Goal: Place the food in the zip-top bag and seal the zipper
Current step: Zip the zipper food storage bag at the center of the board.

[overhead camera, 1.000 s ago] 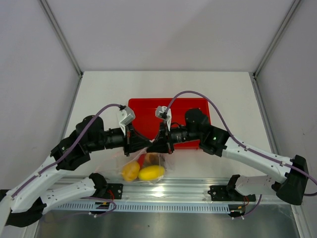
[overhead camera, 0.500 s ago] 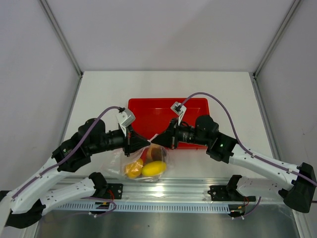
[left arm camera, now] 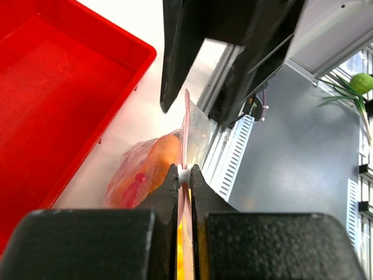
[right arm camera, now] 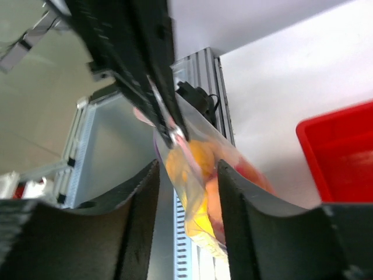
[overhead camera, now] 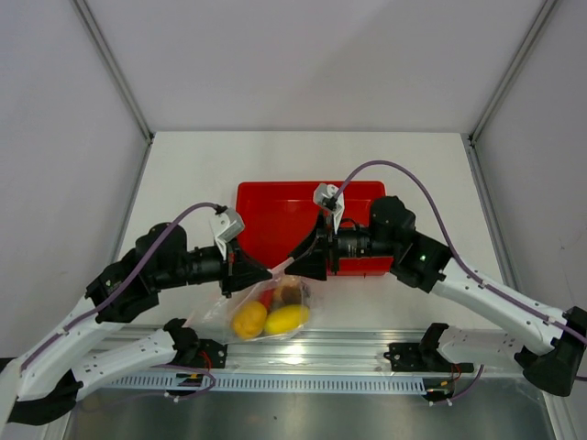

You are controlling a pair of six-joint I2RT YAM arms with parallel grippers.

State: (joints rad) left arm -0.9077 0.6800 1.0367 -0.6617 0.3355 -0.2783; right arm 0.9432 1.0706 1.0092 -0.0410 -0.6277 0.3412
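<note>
The zip-top bag (overhead camera: 260,305) hangs above the table's near edge with two yellow fruits (overhead camera: 286,318), orange chunks and darker food inside. My left gripper (overhead camera: 267,272) is shut on the zipper (left arm camera: 187,125) at the bag's mouth, with a small white piece pinched between its tips (left arm camera: 184,173). My right gripper (overhead camera: 297,265) is open just right of the mouth. In the right wrist view the bag (right arm camera: 201,192) hangs between its spread fingers (right arm camera: 145,210), and I cannot tell whether they touch it. The bag's lower part is hidden in the left wrist view.
The red tray (overhead camera: 275,206) lies behind the bag, partly under the right arm, and shows no food in its visible part; it also shows in the left wrist view (left arm camera: 52,105). An aluminium rail (overhead camera: 303,353) runs along the near edge under the bag.
The two grippers met at the bag's mouth a second ago. They now stand a little apart, and the bag still hangs from the left gripper, shifted slightly toward the near edge.
</note>
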